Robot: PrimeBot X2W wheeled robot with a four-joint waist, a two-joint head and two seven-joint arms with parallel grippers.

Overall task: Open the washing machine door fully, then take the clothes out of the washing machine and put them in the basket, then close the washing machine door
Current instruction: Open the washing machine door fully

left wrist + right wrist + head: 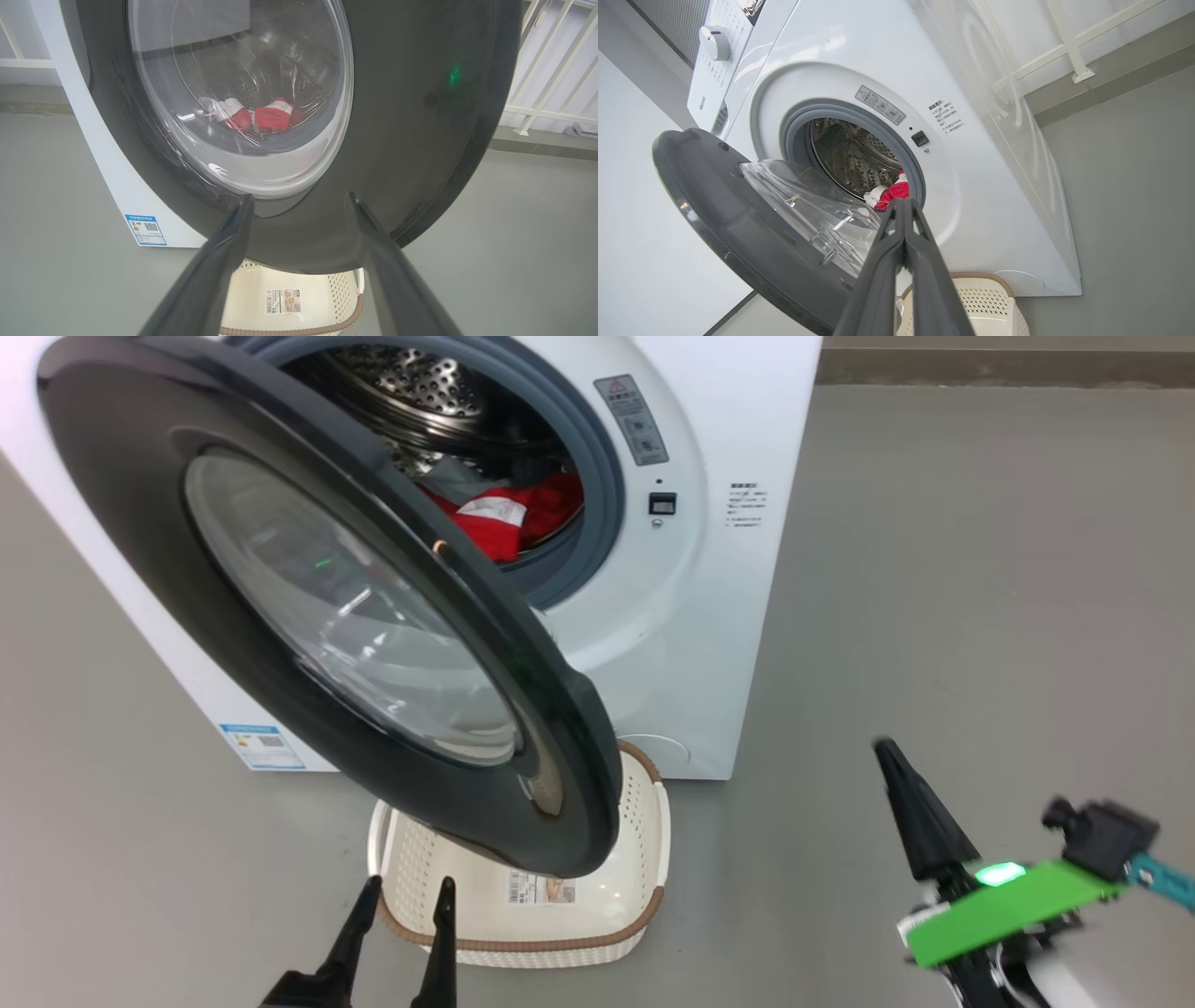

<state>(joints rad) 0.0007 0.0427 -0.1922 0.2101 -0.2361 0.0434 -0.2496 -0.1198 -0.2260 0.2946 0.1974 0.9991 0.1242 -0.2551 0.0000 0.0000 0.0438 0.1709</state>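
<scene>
The white washing machine (719, 616) stands ahead, its black-rimmed washing machine door (121, 485) swung partway out toward me. Red and white clothes (499, 518) lie in the steel drum, and the left wrist view shows these clothes (271, 116) through the door glass. The cream basket (560, 947) sits on the floor under the door's lower edge. My left gripper (407, 889) is open and empty, just in front of the basket, pointing at the door (420, 116). My right gripper (885, 749) is shut on nothing, off to the right on the floor side; its fingertips (903, 205) point toward the drum opening.
Grey floor spreads to the right of the washer. A blue label (263, 747) marks the washer's lower left side. A white railing (551, 93) runs behind. The control dial (713, 43) sits at the washer's top.
</scene>
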